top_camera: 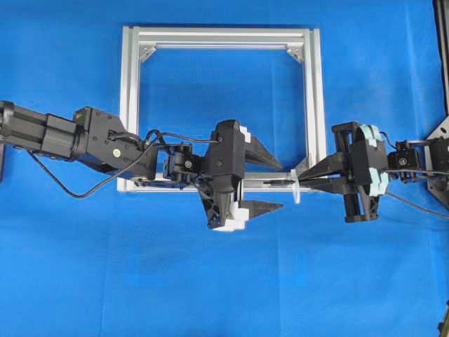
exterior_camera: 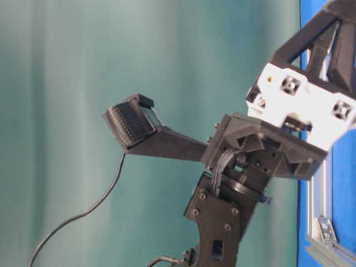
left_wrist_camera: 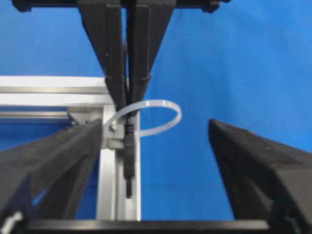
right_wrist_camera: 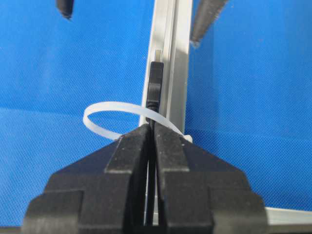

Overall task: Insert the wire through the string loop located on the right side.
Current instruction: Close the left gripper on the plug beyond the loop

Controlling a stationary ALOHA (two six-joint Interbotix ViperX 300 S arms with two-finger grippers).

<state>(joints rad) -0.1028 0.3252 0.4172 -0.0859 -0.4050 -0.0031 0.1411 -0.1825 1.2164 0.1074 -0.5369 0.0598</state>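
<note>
Most of the wire (right_wrist_camera: 155, 87) is hidden between my right gripper (right_wrist_camera: 152, 127) pads; only the plug end shows, lying along the aluminium frame (top_camera: 313, 91) rail at its lower right corner. The plug pokes through the string loop (right_wrist_camera: 109, 113), which sticks out from that rail. My right gripper is clenched on the wire just behind the plug. My left gripper (top_camera: 276, 187) stands released, jaws wide either side of the plug, touching nothing. The table-level view shows arm hardware and, at its right edge, part of the frame and the blue table.
</note>
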